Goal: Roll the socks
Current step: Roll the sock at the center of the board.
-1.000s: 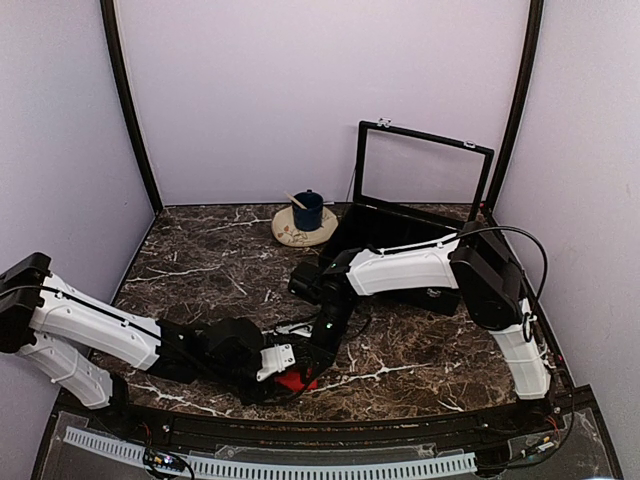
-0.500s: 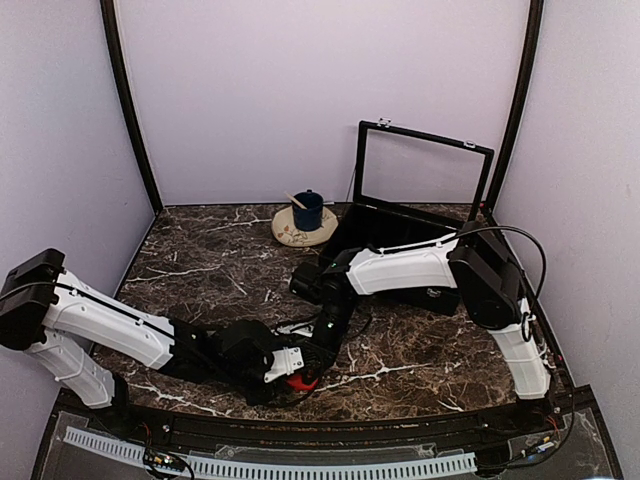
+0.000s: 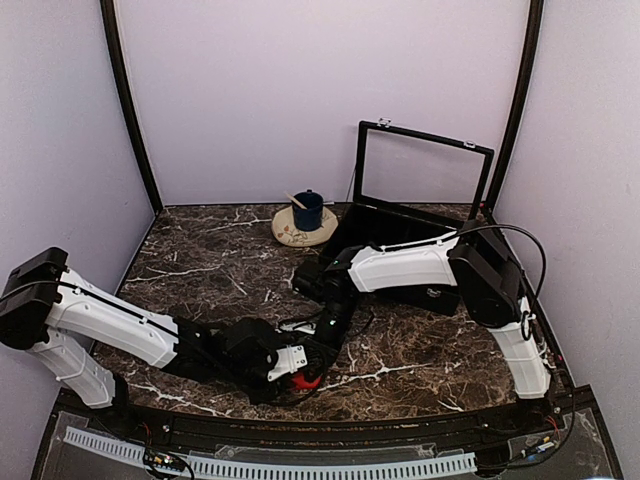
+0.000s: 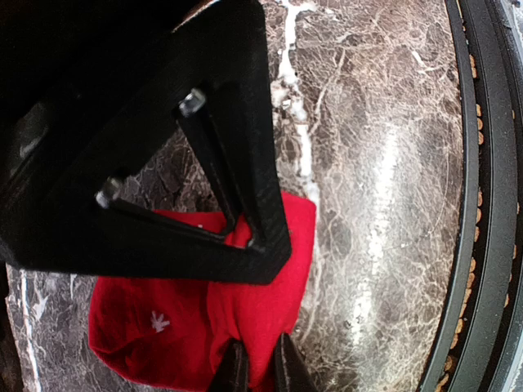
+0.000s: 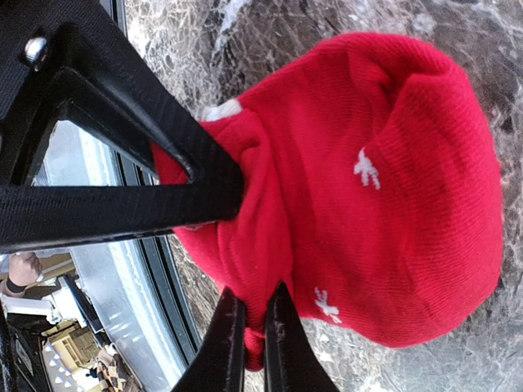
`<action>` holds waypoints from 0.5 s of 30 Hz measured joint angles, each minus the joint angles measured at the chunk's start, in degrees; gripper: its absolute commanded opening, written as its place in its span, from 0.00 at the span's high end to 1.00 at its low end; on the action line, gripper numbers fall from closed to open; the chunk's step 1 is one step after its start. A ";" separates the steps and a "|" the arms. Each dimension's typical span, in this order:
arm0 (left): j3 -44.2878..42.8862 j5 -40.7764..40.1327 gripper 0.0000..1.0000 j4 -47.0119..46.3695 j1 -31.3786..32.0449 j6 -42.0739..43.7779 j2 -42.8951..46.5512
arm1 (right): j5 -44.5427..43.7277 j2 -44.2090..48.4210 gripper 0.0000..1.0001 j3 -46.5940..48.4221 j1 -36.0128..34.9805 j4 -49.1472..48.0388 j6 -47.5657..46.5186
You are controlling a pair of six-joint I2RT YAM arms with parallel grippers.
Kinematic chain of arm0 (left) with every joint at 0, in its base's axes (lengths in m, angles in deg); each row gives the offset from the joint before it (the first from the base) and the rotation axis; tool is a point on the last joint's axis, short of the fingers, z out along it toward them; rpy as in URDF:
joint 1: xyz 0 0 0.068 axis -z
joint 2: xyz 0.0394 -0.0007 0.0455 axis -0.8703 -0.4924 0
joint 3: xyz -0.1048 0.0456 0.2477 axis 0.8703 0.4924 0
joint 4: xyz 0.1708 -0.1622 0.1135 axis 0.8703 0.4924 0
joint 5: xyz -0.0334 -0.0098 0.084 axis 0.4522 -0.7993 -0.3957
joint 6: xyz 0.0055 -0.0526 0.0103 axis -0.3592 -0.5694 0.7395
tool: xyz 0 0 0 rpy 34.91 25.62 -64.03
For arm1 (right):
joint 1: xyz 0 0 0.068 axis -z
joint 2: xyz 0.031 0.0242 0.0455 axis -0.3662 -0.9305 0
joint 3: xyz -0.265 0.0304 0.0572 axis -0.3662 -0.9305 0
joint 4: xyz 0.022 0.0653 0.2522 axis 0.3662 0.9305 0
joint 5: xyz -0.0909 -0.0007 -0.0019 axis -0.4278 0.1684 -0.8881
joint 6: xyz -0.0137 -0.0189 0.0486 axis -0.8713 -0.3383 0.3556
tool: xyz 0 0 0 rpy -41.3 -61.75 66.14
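The red sock with white snowflakes point(image 3: 305, 381) lies bunched on the marble table near the front edge, between both grippers. My left gripper point(image 4: 255, 369) is shut on a fold of the red sock point(image 4: 196, 302). My right gripper point(image 5: 249, 331) is shut on another fold of the red sock point(image 5: 384, 204), which bulges into a rounded bundle. In each wrist view the other arm's black fingers press into the fabric from above. From the top view both grippers point(image 3: 300, 368) meet over the sock. The black striped sock is not visible.
A blue cup with a stick point(image 3: 307, 210) stands on a cream plate at the back. An open black case point(image 3: 420, 205) with a raised lid stands at the back right. The black front rail point(image 3: 300, 430) runs close to the sock.
My left gripper has closed on the sock. The visible red patch has shrunk and shifted slightly right under the grippers. The right arm has barely moved.
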 measured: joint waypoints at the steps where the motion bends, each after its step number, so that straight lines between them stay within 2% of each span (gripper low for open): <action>1: -0.04 0.07 1.00 0.00 0.02 -0.02 -0.04 | 0.02 0.00 0.98 0.00 0.04 0.04 0.00; 7: -0.24 0.28 1.00 0.02 0.00 -0.48 -0.22 | 0.52 0.00 0.82 -0.24 0.55 -0.26 0.66; 15: -0.26 1.01 1.00 -0.09 0.00 -2.43 -0.22 | 3.32 1.66 0.75 -5.29 2.34 -5.92 3.76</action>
